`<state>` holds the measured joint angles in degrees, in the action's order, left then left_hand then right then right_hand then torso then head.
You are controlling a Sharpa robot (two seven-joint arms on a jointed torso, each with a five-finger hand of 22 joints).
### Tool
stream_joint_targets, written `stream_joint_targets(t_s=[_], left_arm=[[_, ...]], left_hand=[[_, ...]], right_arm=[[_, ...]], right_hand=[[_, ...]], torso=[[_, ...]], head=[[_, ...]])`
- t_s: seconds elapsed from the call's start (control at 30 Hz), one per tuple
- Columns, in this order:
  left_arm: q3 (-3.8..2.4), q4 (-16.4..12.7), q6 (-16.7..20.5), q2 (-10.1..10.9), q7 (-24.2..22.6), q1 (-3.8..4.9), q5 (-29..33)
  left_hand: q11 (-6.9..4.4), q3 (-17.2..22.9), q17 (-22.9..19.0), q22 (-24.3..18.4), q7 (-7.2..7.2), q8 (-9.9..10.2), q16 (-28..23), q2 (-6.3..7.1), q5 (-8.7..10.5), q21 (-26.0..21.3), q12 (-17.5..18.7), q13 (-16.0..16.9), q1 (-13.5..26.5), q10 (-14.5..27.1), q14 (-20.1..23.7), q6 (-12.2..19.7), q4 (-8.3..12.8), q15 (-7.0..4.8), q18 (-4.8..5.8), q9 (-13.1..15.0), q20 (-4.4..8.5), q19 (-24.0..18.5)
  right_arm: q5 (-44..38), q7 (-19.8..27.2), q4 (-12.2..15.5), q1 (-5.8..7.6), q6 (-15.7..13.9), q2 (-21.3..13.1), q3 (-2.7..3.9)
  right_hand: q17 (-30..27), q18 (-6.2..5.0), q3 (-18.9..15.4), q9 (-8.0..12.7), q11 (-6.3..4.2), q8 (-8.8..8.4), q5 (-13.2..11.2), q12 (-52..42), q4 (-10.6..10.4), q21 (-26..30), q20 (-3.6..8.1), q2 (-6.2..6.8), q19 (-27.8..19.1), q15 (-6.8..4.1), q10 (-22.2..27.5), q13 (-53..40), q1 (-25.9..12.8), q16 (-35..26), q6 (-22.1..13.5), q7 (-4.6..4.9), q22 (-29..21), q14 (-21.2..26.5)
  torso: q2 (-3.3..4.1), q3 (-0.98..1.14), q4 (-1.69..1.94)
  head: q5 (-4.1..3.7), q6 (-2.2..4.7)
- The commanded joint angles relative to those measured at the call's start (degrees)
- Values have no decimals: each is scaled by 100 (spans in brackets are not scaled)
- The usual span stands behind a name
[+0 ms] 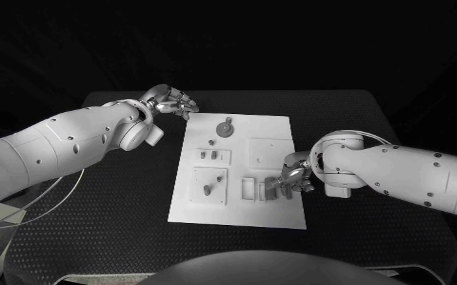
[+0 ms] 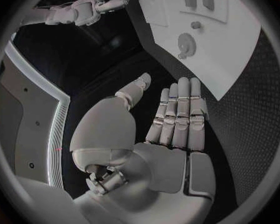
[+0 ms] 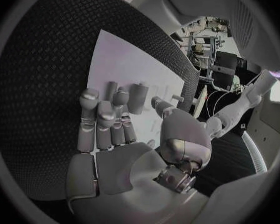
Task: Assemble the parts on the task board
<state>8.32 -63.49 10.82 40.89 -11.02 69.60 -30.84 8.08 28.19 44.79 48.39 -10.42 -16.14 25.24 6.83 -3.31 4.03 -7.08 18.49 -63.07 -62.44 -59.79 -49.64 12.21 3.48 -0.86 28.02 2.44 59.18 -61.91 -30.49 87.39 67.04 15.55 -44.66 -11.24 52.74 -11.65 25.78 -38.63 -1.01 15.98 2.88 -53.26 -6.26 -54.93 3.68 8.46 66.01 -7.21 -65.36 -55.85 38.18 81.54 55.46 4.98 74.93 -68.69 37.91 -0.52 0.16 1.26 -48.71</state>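
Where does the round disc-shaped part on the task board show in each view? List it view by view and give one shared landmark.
Head view: the round part lies near the task board's far edge, close to the left hand.
Left wrist view: it lies on the board beyond the left hand's fingertips.
Right wrist view: I cannot make it out; the right hand covers much of the board.
Shared landmark: the white task board.

We see a black counter with a fine dotted, woven-looking texture across its top and rounded far corners. Near its left edge, a thin pale cable curves in a loop over the surface and runs off that side. Beyond the counter's far edge there is only darkness, and we cannot tell what stands there.
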Motion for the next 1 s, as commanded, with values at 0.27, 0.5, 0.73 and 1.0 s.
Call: stream_joint_targets(t_s=[0.27, 0.5, 0.73, 1.0], left_arm=[[-1, -15, -96, -7, -54, 2, 40], [-1, -14, -101, -6, -54, 3, 40], [-1, -20, -97, 6, -54, 3, 40], [-1, -20, -87, 9, -53, 3, 40]], left_hand=[[-11, -1, 18, -7, 3, -23, -35, 0, -30, 0, -29, 10, 51, 48, -40, 56, -43, -17, 5, -13, -8, -9], [-11, -2, 23, -8, 3, -22, -40, -2, -30, 0, -34, 13, 54, 53, -41, 58, -48, -17, 5, -14, -8, -10], [-11, -2, 27, -9, 2, -22, -44, -2, -30, 0, -38, 15, 56, 56, -42, 59, -51, -17, 5, -15, -8, -11], [-11, -1, 32, -10, 2, -22, -48, 1, -31, 0, -43, 17, 52, 60, -43, 61, -49, -18, 4, -16, -7, -12]], right_arm=[[14, 45, -64, -23, -130, 119, -9], [15, 52, -139, -71, -120, 176, -26], [-29, 48, -257, -118, -224, 262, -68], [-79, 78, -319, -143, -313, 304, -87]], right_hand=[[19, -335, -17, -4, -18, -60, -9, -19, -15, 28, 27, 36, -19, -12, 41, 20, 58, -53, -1, 27, 79, 24], [30, -335, -12, -7, -13, -71, -3, -17, 5, 38, 22, -10, -25, -7, 52, 26, 110, -71, -6, 32, 74, 30], [69, -335, -74, -15, -5, -96, -1, -28, 230, 44, 3, -123, -32, 3, 68, 40, 307, -104, -5, 42, 76, 25], [112, -335, -166, -25, 2, -122, -2, -45, 700, 54, -22, -347, -35, 10, 76, 55, 534, -139, 4, 48, 74, 15]], torso=[[5, 0, 2], [4, -1, -1], [2, 4, -1], [1, 2, 0]], head=[[17, 8], [28, -5], [45, -4], [45, 3]])
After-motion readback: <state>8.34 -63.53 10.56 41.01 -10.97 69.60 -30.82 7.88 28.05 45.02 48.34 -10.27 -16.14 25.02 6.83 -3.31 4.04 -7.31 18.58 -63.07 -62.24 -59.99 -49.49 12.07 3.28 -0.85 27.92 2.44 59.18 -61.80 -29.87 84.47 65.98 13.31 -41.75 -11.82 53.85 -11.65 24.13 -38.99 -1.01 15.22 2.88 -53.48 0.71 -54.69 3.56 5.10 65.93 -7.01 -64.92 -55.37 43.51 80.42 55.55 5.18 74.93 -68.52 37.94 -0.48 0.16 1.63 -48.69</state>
